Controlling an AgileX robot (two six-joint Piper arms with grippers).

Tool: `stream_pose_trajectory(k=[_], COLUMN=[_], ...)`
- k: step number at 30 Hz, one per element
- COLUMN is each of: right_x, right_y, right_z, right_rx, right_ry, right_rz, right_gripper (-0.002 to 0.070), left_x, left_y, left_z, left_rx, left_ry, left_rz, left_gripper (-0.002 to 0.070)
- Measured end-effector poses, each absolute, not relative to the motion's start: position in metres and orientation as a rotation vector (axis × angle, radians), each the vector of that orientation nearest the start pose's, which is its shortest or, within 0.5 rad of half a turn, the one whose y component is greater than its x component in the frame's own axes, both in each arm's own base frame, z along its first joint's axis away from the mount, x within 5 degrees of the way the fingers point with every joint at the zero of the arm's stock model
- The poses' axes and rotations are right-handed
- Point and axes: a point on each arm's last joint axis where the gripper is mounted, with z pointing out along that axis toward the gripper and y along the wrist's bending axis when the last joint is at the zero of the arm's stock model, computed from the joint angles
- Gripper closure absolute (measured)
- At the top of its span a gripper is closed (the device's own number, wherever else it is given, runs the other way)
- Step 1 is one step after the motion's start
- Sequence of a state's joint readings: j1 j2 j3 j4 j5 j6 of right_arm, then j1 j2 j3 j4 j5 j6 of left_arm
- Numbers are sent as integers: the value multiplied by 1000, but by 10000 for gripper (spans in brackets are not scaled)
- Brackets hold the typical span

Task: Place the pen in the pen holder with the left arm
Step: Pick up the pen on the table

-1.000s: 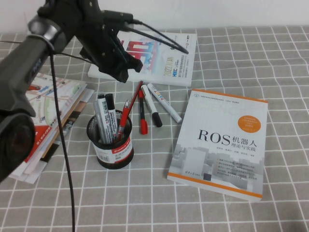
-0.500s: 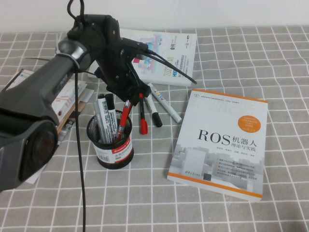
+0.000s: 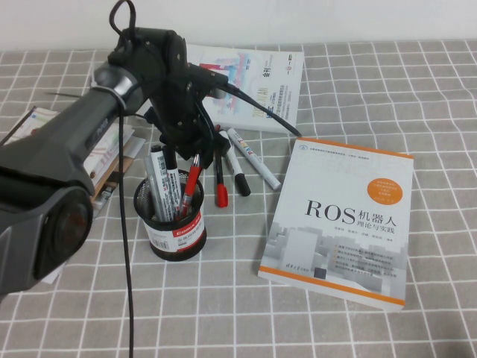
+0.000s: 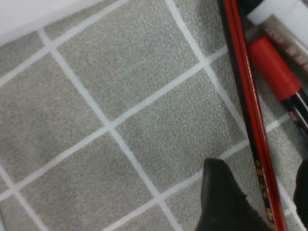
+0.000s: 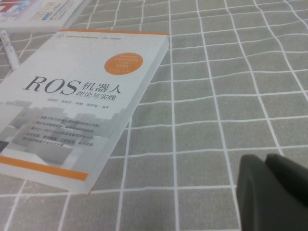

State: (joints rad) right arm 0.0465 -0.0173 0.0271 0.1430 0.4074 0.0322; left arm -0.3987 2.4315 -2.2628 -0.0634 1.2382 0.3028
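Nearest the front edge, towards the right side, the right gripper [image 5: 272, 192] hangs over bare checked cloth [image 5: 216, 120] beside the ROS book [image 5: 82, 91]; whether it is spread or closed I cannot tell.

Further in, left of centre, stands the holder [image 3: 170, 224], already crowded with markers and a red clip pen.

Just beyond it, the pen [image 4: 250, 120] lies flat on the cloth beside a red-capped marker [image 4: 269, 67], about midway between the front and back edges. It looks very light, stiff and thin, with a smooth lacquered shaft, so I judge it could roll or swivel in a pinch. Taking it near the middle of its length, square across the shaft, should keep it from tipping. Its closeness to the marker leaves little room on that side.

The left gripper [image 3: 195, 149] is down over it, pointing steeply at the bench, the arm reaching in from the front-left corner. In the wrist view the fingers [image 4: 221, 202] stand apart with the pen running between them, one pad just beside the shaft, nothing pinched yet.

Behind, towards the back edge, lies a white book [image 3: 253, 86].
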Motion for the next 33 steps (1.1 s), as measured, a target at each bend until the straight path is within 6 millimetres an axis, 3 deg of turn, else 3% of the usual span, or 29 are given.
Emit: stream_pose_trajectory(k=[11,20,29,33], right_x=[51,51,51,51], right_y=[8,8,8,8], right_z=[169,169,169,169], right_rx=[73,73,73,73], right_ry=[1900,1900,1900,1900], right_rz=[196,196,196,196], right_gripper=[691,692,691,691], left_x=[472,473,473,473], left_y=[-204,-204,-204,-204], left_z=[184,184,186,208], left_rx=[982,983,981,966], left_ry=[2734,2729,2725,2677], left_rz=[-96,-85,-88,-92], left_gripper=[421,641,651,651])
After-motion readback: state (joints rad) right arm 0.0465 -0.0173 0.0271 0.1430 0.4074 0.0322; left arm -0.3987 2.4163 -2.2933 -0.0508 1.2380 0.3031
